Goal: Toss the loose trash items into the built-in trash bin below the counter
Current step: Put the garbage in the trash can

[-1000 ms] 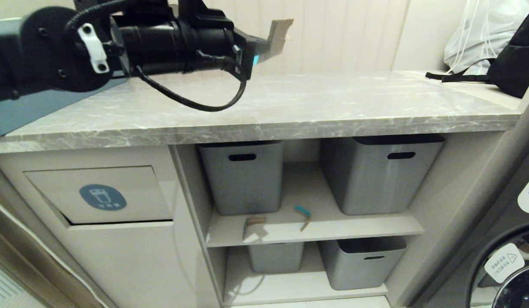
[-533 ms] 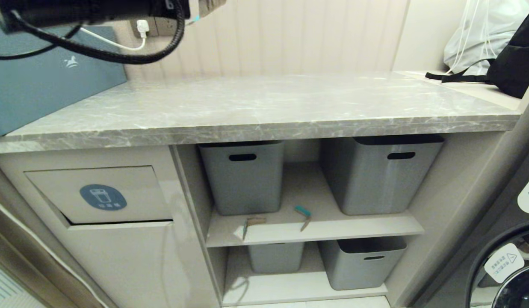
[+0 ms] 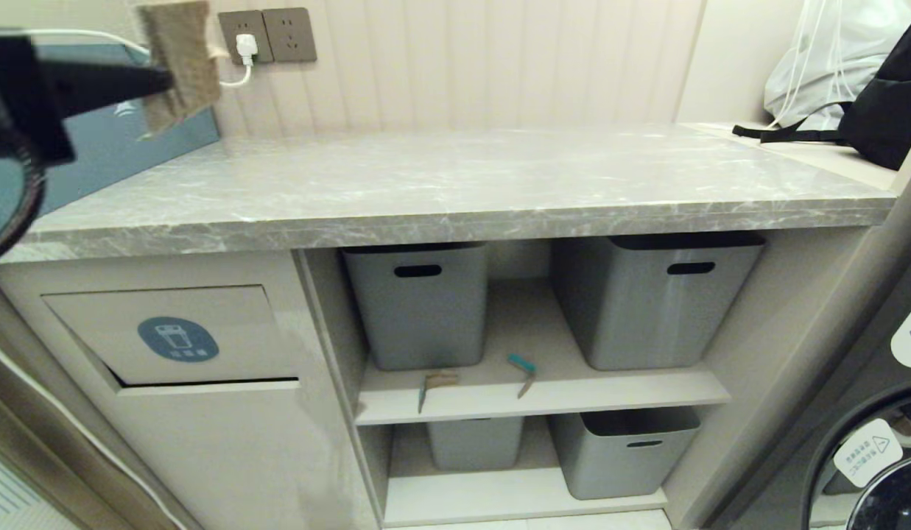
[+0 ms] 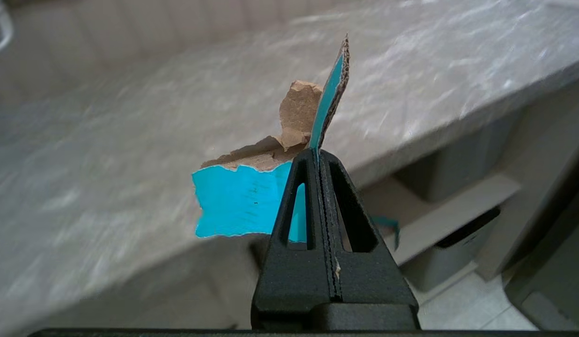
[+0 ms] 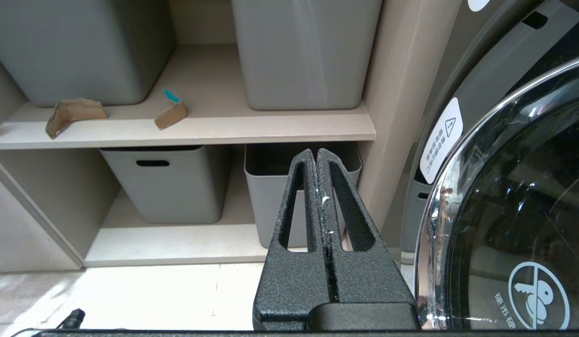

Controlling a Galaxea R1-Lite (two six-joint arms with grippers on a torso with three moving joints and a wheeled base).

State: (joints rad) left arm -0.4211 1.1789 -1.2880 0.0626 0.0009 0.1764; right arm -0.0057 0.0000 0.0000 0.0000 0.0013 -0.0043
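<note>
A: Left gripper [image 4: 317, 157] is clamped on the torn cardboard piece [image 4: 252, 196], up above the counter [image 3: 455, 213] front edge.

B: Right gripper [image 5: 316, 157] pinched together, low. Trash bin flap [image 3: 168, 335] sits under the counter edge.

Grey tubs [image 3: 418, 305] crowd the shelf [image 3: 543, 397], leaving only its front strip and a gap between them

Ribbed beige wall [image 3: 499, 66], 2 sockets [image 3: 267, 35], pale floor [image 5: 153, 295]
</note>
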